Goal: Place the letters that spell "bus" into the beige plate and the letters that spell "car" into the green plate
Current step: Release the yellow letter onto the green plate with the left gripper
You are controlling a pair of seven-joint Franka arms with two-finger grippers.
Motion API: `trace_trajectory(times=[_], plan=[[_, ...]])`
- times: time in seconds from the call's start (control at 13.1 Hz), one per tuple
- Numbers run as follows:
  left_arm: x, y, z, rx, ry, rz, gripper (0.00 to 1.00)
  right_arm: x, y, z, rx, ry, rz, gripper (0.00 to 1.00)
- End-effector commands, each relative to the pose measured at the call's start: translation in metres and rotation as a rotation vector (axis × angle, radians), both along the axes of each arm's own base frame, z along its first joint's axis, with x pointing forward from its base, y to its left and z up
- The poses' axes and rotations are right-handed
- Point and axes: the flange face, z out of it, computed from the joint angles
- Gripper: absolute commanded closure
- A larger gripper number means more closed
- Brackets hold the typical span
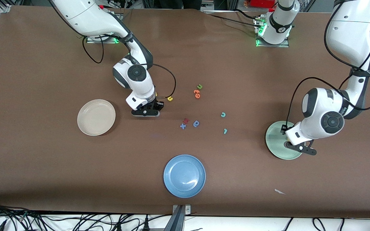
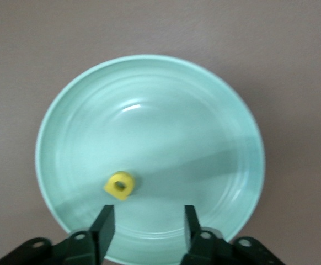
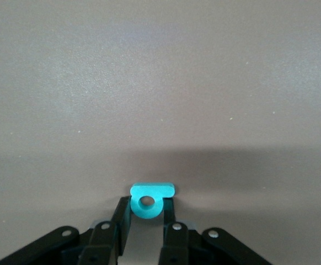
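My right gripper (image 1: 145, 112) (image 3: 146, 203) is down at the table between the beige plate (image 1: 96, 117) and a yellow letter (image 1: 170, 98), shut on the teal b (image 3: 151, 200). The beige plate holds nothing. My left gripper (image 1: 300, 148) (image 2: 148, 212) hangs open over the green plate (image 1: 276, 138) (image 2: 149, 110). The yellow a (image 2: 120, 185) lies in that plate, apart from the fingers. The teal c (image 1: 223, 114) and the thin teal r (image 1: 225, 131) lie on the table toward the green plate.
A green u (image 1: 199, 86) and orange letters (image 1: 197, 93) lie mid-table. A red letter (image 1: 186, 120), a blue x (image 1: 182, 126) and a blue round letter (image 1: 196, 124) sit nearer the front camera. The blue plate (image 1: 184, 175) stands nearest of all.
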Motion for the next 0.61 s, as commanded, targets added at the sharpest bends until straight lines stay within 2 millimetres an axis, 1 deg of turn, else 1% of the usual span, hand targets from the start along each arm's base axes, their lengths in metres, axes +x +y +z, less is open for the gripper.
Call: trace_trajectory(times=[0.0,0.08,0.15,0.3,0.38,0.46,0.53], plan=[[0.008,-0.040,0.004,0.020,-0.032,0.077,0.00,0.004,0.002,-0.002,0.002,-0.016,0.009,0.81],[0.011,-0.064,0.004,0.002,-0.042,0.135,0.00,0.005,0.001,-0.001,0.002,-0.019,0.008,0.84],[0.011,-0.091,0.001,-0.019,-0.041,0.183,0.00,0.005,0.002,0.003,0.002,-0.024,0.011,0.84],[0.010,-0.147,-0.004,-0.029,-0.053,0.235,0.00,0.009,0.003,0.020,0.008,-0.047,0.015,0.85],[0.005,-0.169,-0.011,-0.025,-0.048,0.242,0.00,0.010,0.002,0.030,0.009,-0.058,0.013,0.85],[-0.001,-0.185,-0.017,-0.022,-0.039,0.242,0.00,0.010,0.001,0.038,0.001,-0.062,0.011,0.85],[-0.003,-0.197,-0.021,-0.023,-0.040,0.241,0.00,0.011,0.000,0.048,-0.011,-0.065,0.011,0.85]])
